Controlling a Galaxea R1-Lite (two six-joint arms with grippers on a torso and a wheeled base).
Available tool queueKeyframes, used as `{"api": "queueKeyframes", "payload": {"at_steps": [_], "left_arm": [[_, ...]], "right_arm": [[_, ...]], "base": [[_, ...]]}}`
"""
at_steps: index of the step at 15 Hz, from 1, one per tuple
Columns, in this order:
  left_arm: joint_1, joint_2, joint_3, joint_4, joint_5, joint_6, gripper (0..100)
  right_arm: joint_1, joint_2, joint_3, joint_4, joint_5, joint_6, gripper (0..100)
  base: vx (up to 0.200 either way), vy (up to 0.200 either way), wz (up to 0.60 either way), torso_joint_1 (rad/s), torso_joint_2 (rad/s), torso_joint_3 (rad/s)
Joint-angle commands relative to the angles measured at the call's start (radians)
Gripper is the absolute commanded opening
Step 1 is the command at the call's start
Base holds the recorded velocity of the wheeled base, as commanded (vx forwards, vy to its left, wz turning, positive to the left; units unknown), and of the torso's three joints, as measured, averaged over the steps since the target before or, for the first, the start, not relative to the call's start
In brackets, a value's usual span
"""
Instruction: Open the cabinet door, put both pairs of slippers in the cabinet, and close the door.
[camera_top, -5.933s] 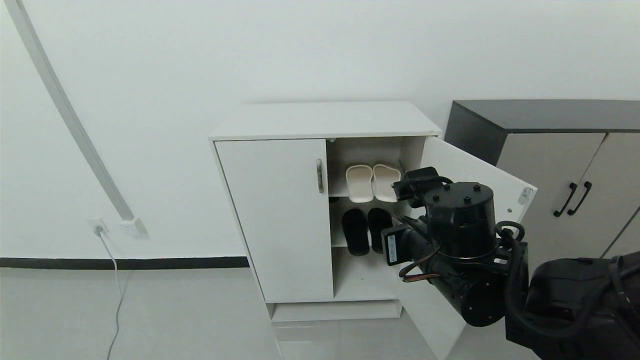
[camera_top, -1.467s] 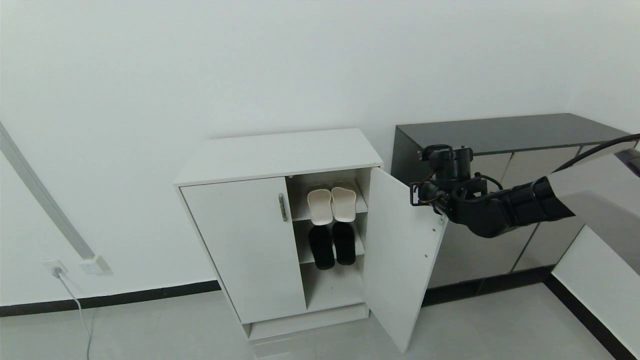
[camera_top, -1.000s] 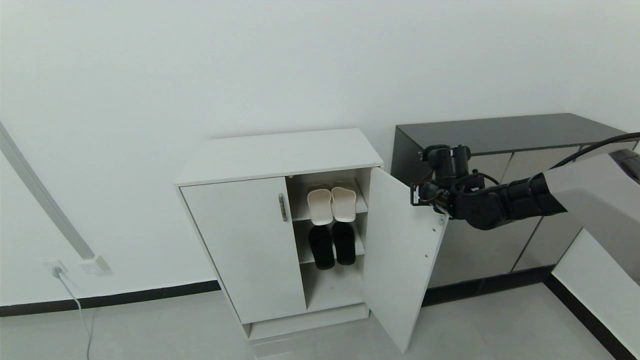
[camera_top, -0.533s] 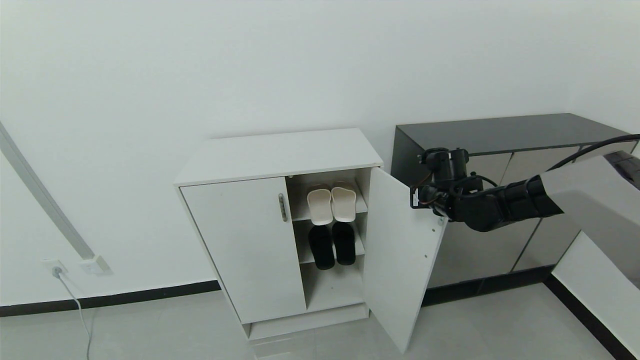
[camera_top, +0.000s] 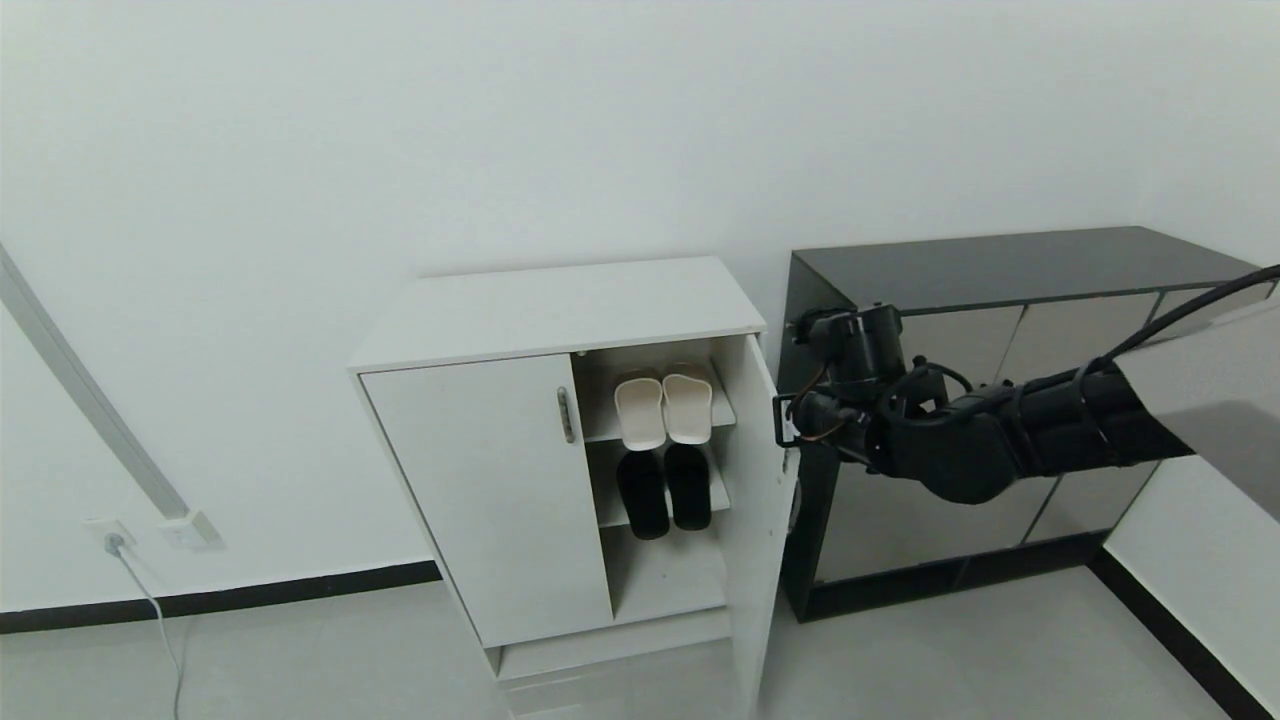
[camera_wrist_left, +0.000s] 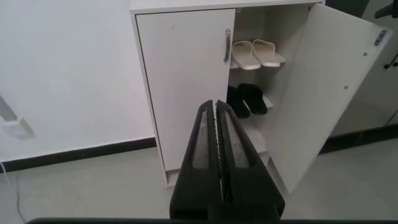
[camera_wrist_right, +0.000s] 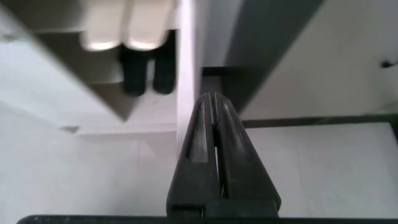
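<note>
The white cabinet (camera_top: 560, 310) stands against the wall with its left door shut. Its right door (camera_top: 765, 520) stands about half open, edge-on to the head view. A white pair of slippers (camera_top: 663, 405) lies on the upper shelf and a black pair (camera_top: 665, 490) on the shelf below. My right arm (camera_top: 950, 440) reaches in against the outer side of the right door. The right gripper (camera_wrist_right: 214, 98) is shut and empty, just beside the door's edge (camera_wrist_right: 186, 68). My left gripper (camera_wrist_left: 216, 107) is shut and empty, held well back from the cabinet front (camera_wrist_left: 186, 74).
A dark sideboard (camera_top: 1000, 260) stands right beside the cabinet, close behind the swinging door. A wall socket with a cord (camera_top: 110, 545) and a slanted conduit (camera_top: 90, 400) are at the left. Open floor (camera_top: 300, 660) lies before the cabinet.
The right door has swung from wide open to about half open. My right arm has moved left with it. Since the earliest frame the camera has backed away from the cabinet.
</note>
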Motion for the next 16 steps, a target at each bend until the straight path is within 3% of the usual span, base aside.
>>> {"api": "queueKeyframes", "payload": {"at_steps": [1, 7, 12, 16], "left_arm": [[0.0, 0.001, 0.0, 0.0, 0.0, 0.0, 0], [0.0, 0.001, 0.0, 0.0, 0.0, 0.0, 0], [0.0, 0.001, 0.0, 0.0, 0.0, 0.0, 0], [0.0, 0.001, 0.0, 0.0, -0.003, 0.001, 0]], "right_arm": [[0.049, -0.089, 0.056, -0.002, 0.005, 0.009, 0], [0.098, -0.163, 0.237, -0.119, 0.006, 0.006, 0], [0.102, -0.164, 0.288, -0.176, 0.005, 0.003, 0], [0.112, -0.167, 0.298, -0.18, 0.009, 0.005, 0]], "base": [[0.0, 0.0, 0.0, 0.0, 0.0, 0.0], [0.0, 0.0, 0.0, 0.0, 0.0, 0.0], [0.0, 0.0, 0.0, 0.0, 0.0, 0.0], [0.0, 0.0, 0.6, 0.002, 0.0, 0.002]]}}
